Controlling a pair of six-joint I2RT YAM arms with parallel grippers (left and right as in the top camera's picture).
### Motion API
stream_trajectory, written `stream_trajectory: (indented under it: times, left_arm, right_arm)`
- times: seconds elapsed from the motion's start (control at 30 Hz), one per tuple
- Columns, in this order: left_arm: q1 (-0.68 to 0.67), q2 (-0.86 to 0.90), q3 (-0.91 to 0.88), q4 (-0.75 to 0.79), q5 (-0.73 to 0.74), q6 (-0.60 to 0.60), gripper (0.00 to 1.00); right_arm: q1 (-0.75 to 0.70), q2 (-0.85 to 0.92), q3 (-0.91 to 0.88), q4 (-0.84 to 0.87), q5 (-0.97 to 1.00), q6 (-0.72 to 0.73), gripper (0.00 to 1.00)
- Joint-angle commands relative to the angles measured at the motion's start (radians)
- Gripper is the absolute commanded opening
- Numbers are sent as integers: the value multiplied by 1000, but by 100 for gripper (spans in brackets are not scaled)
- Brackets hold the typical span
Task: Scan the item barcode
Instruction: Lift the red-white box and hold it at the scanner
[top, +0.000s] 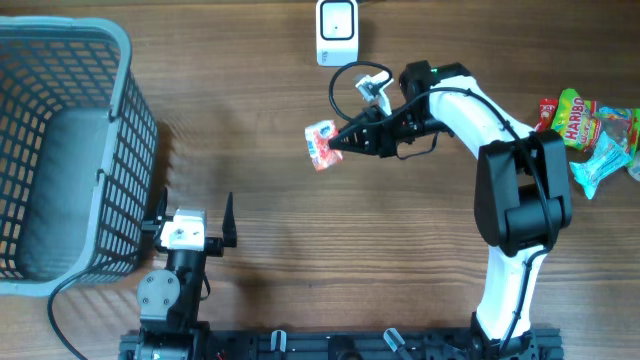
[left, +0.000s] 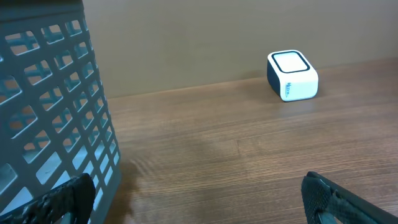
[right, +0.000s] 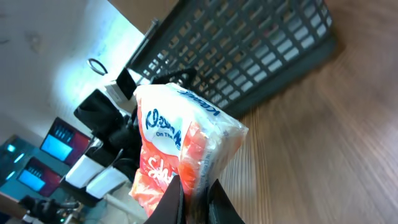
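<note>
Could twist or slide out of so thin a pinch at one crinkled edge, or turn the barcode away from the white scanner (top: 337, 30). Held above the table (top: 300, 260), on the near side of the scanner, by the closed right hand (top: 338, 143): a soft tissue pack (top: 320, 146), white and orange-red, blue lettering, glossy film. Left hand (top: 190, 215) wide, idle.
</note>
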Motion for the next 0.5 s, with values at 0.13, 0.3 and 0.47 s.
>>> stream_trajectory:
  times: [0.13, 0.3, 0.47]
  left_arm:
    - [-6, -7, -5, 1, 8, 13, 100]
    - [-6, -7, -5, 1, 8, 13, 100]
    - [-6, -7, -5, 1, 8, 13, 100]
  right_arm:
    - [8, -17, 1, 19, 16, 145, 5]
    - [8, -18, 34, 239, 792, 931, 5]
    - [15, -18, 305, 309, 1247, 1155, 5]
